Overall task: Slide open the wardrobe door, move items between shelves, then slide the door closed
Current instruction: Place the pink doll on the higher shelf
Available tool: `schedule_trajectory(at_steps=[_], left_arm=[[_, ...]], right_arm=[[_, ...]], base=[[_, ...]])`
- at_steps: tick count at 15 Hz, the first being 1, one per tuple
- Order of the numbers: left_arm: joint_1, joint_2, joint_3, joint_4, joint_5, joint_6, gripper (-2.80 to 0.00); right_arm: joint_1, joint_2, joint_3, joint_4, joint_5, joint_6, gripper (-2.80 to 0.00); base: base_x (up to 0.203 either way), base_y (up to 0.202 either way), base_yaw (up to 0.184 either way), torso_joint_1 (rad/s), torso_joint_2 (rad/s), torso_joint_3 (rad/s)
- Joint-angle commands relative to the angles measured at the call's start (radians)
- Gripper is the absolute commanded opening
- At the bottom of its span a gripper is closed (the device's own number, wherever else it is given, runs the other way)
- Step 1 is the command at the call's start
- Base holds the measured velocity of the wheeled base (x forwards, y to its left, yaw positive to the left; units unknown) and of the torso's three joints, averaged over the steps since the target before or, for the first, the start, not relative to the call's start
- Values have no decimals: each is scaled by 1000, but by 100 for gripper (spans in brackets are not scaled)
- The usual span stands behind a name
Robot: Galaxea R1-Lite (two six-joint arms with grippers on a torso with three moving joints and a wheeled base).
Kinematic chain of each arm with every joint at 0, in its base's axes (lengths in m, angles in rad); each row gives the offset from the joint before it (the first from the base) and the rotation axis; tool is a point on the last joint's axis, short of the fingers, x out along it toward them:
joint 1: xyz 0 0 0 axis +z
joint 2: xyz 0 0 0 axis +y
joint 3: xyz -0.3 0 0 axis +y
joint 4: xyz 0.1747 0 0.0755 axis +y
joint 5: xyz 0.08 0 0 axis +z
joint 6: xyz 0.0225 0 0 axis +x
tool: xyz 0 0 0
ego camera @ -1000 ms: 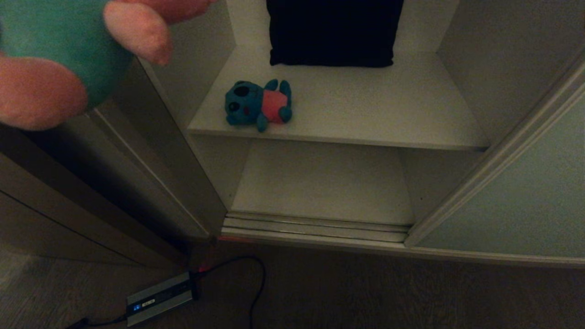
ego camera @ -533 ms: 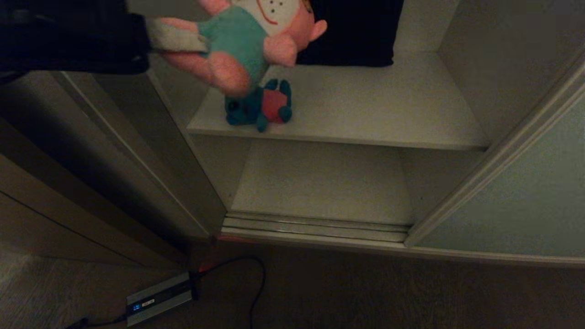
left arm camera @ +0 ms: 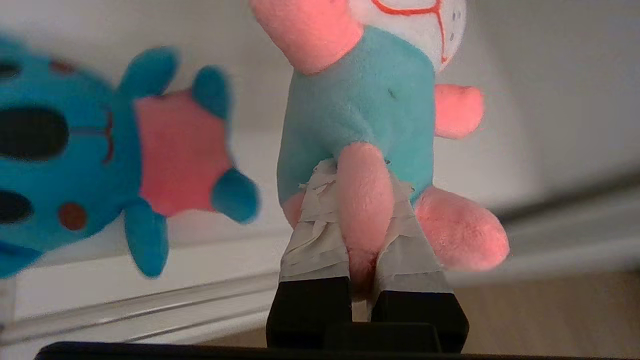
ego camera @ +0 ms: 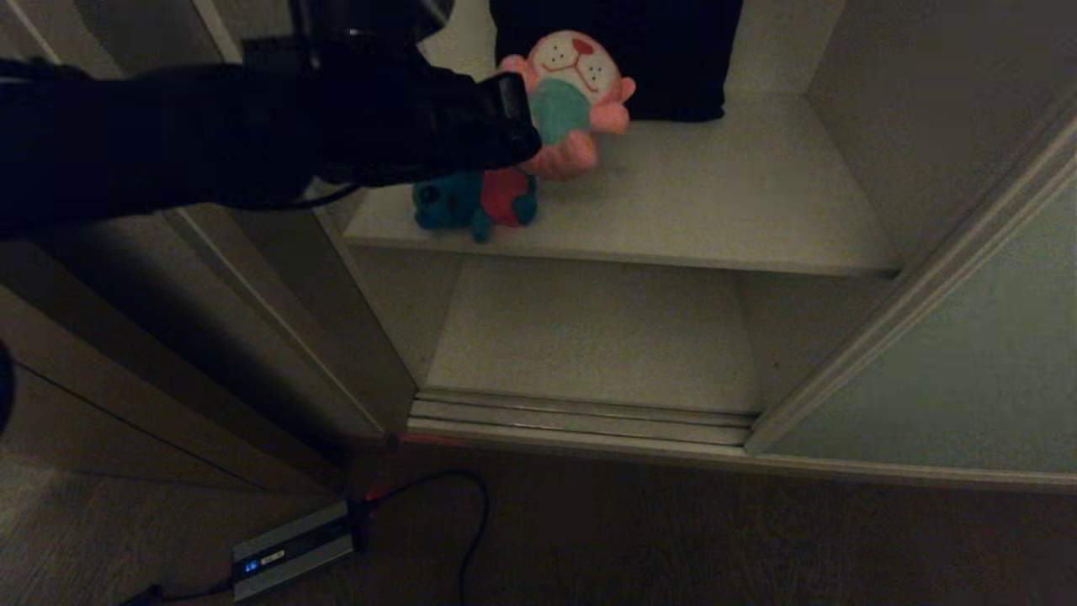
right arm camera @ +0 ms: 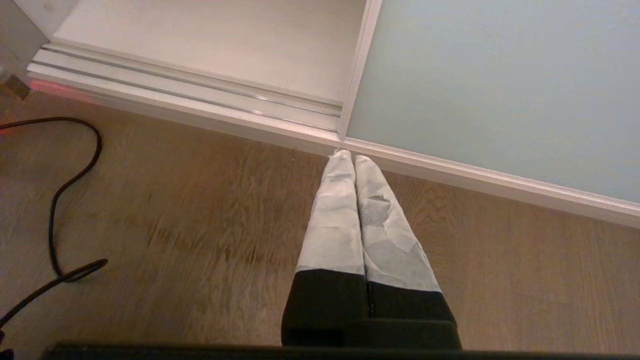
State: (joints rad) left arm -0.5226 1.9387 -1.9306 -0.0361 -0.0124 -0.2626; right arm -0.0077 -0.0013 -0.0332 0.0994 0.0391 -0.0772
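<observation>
The left arm (ego camera: 252,135) is a bulky matte black shell with a thin black cable looping beneath it. Both the left gripper (left arm camera: 357,200) and right gripper (right arm camera: 354,165) have black bases and tapering fingers wrapped in wrinkled, fraying pale grey tape.
</observation>
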Motion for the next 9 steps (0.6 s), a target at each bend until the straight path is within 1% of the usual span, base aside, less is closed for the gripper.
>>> schedule_trajectory(at_steps=[1, 2, 5, 7, 9], left_arm=[[-29, 102, -4, -43, 92, -35, -280], [-32, 121, -4, -63, 105, -43, -280], [-49, 170, -4, -89, 103, -60, -280], [-58, 206, -5, -137, 101, -55, -280], [-58, 243, -8, -190, 106, -35, -280]], right_arm=[[0, -2, 1, 0, 1, -1, -280], [0, -2, -1, 0, 1, -1, -280], [0, -2, -1, 0, 1, -1, -280], [0, -1, 1, 0, 1, -1, -280], [0, -2, 0, 0, 1, -1, -280]], base=[[0, 0, 0, 0, 0, 0], [0, 0, 0, 0, 0, 0], [0, 0, 0, 0, 0, 0], [0, 0, 0, 0, 0, 0], [0, 0, 0, 0, 0, 0]])
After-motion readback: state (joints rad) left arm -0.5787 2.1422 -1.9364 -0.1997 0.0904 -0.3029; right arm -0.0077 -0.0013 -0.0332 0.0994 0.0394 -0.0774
